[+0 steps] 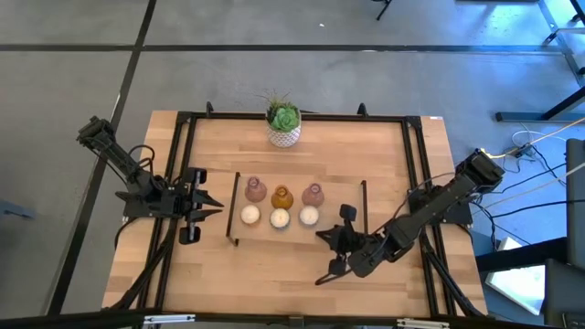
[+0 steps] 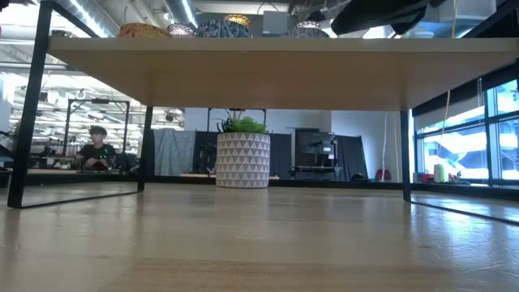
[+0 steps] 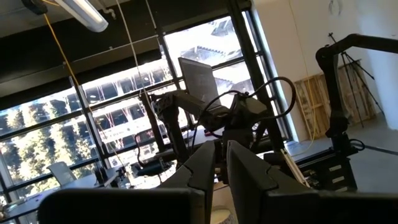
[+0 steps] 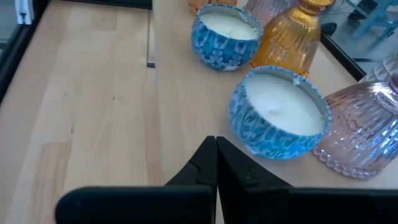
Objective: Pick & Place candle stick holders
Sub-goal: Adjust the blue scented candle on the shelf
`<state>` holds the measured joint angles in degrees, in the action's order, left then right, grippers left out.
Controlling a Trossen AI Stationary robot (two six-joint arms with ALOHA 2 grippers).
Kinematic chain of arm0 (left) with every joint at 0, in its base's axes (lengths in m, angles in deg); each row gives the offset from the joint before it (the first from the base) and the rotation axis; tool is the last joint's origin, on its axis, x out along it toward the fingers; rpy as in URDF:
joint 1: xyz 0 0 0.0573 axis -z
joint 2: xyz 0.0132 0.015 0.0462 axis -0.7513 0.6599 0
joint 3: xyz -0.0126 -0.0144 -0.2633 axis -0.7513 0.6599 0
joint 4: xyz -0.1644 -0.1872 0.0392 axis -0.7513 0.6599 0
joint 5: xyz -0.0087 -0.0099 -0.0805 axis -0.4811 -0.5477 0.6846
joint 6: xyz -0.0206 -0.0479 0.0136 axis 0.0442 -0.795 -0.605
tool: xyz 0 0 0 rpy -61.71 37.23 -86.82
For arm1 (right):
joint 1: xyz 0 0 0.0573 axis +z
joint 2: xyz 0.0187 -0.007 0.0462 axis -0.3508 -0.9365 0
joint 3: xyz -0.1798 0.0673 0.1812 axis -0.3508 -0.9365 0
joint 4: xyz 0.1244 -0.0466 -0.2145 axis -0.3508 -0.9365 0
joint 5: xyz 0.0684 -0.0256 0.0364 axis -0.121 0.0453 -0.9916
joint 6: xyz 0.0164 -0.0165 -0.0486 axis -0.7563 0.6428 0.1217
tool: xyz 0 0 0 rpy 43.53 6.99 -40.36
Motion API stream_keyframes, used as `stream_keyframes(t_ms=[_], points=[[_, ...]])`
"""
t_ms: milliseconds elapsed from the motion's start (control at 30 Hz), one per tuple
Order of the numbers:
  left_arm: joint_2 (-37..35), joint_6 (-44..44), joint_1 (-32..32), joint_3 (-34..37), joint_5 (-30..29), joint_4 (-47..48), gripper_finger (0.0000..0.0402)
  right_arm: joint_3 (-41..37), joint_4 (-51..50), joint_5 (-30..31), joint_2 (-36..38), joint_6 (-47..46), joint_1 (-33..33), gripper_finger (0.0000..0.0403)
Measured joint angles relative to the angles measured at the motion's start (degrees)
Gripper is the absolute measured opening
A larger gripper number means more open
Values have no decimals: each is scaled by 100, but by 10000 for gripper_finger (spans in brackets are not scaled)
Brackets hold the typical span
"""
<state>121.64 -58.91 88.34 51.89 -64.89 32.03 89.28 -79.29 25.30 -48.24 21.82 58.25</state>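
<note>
Six candle stick holders stand in two rows on a raised wooden shelf (image 1: 338, 206) at the table's middle. The far row is a pink holder (image 1: 255, 190), an amber one (image 1: 281, 196) and a pink one (image 1: 313, 193). The near row is three low cream-topped ones (image 1: 249, 215) (image 1: 279, 217) (image 1: 308, 216); two have blue-patterned walls and the left one orange-brown in the right wrist view (image 4: 280, 118). My right gripper (image 1: 320, 236) is shut, just near-side of the right low holder, its tips (image 4: 216, 142) close beside it. My left gripper (image 1: 218, 206) is shut, left of the shelf, and shows in its wrist view (image 3: 221, 165).
A white pot with a green plant (image 1: 284, 126) stands at the table's far edge, also seen in the low view (image 2: 242, 158). A black metal frame (image 1: 187, 117) runs around the table. The shelf's thin black legs (image 1: 234, 208) stand left and right of the holders.
</note>
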Motion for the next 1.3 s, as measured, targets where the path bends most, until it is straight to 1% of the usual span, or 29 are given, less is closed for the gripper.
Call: stream_keyframes(t_ms=[133,233,333,400,500,567,733,867,1033,1200,1300], points=[[0,1,1,0,0,4,36,0,193,46,-1,177,31,0],[0,2,1,0,0,4,36,0,587,223,0,548,24,0],[0,2,2,0,0,13,36,0,975,589,0,999,-20,0],[0,2,1,0,0,36,36,0,1112,778,-1,1279,-89,0],[0,2,2,0,-2,55,36,0,1132,845,-1,1420,-292,0],[0,2,0,0,-2,55,36,0,1078,666,0,1417,-465,0],[0,15,0,0,-2,52,36,0,950,0,0,1274,-815,0],[0,18,2,0,-2,52,36,0,862,-64,-1,1265,-872,0],[0,20,0,0,-2,52,36,7,741,-484,0,1046,-932,0],[0,20,0,0,-2,48,36,29,655,-518,0,1007,-899,0],[0,20,1,0,-2,48,36,196,469,-518,-2,1007,-841,0]])
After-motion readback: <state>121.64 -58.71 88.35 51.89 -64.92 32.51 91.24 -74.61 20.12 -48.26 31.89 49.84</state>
